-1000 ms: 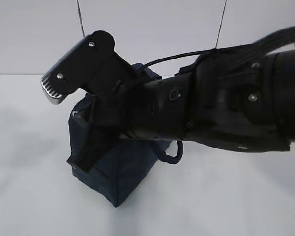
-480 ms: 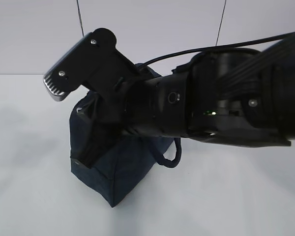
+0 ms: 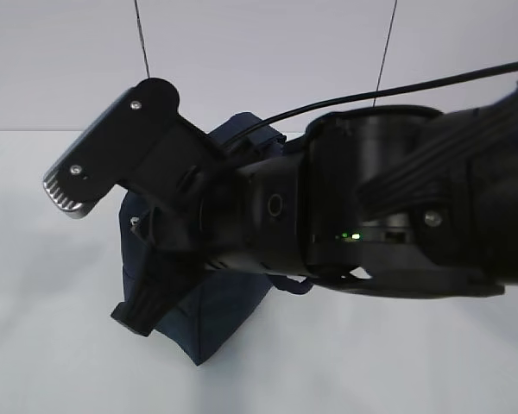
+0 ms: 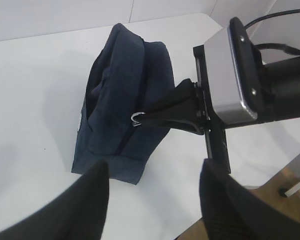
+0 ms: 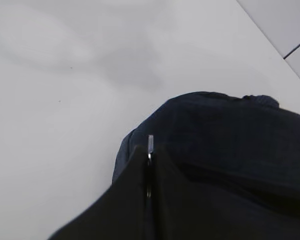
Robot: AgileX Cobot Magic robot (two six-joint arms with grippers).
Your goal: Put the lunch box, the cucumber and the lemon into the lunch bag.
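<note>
The lunch bag (image 4: 122, 100) stands upright, long side running near to far — right gripper (image 5: 149, 165) clenched on its ring pull (image 4: 137, 119), left gripper (image 4: 152, 200) released.

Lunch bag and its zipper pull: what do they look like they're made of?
The lunch bag looks like matte dark navy woven fabric; it creases and sags softly. The zipper pull looks like bare shiny metal, a thin silvery ring that glints. The right gripper is shut on it.
</note>
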